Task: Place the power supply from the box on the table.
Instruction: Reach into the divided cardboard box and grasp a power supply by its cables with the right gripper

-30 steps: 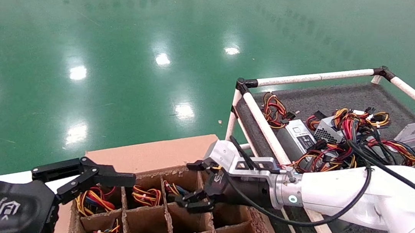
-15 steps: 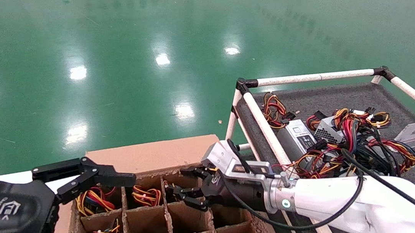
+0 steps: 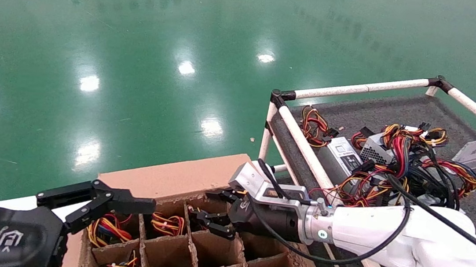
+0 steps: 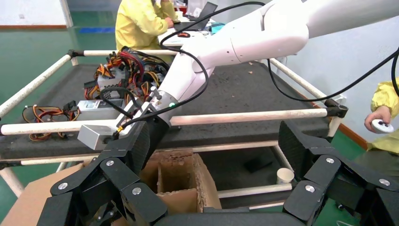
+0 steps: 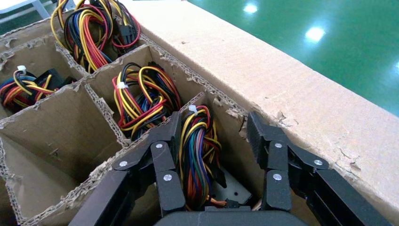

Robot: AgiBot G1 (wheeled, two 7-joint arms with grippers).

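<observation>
Two grippers show. The right gripper [image 3: 212, 210] reaches into a far-row cell of the box [image 3: 180, 174], fingers [image 5: 164, 155] spread on either side of the power supply's [image 5: 230, 190] wire bundle, not yet closed. The left gripper [image 3: 124, 203] hovers open over the box's near-left edge. At least four cells hold wires; the near middle and right ones look empty. The grey bench [image 3: 400, 108], railed in white pipe, carries a tangled heap of supplies above a green floor [image 3: 118, 50].
</observation>
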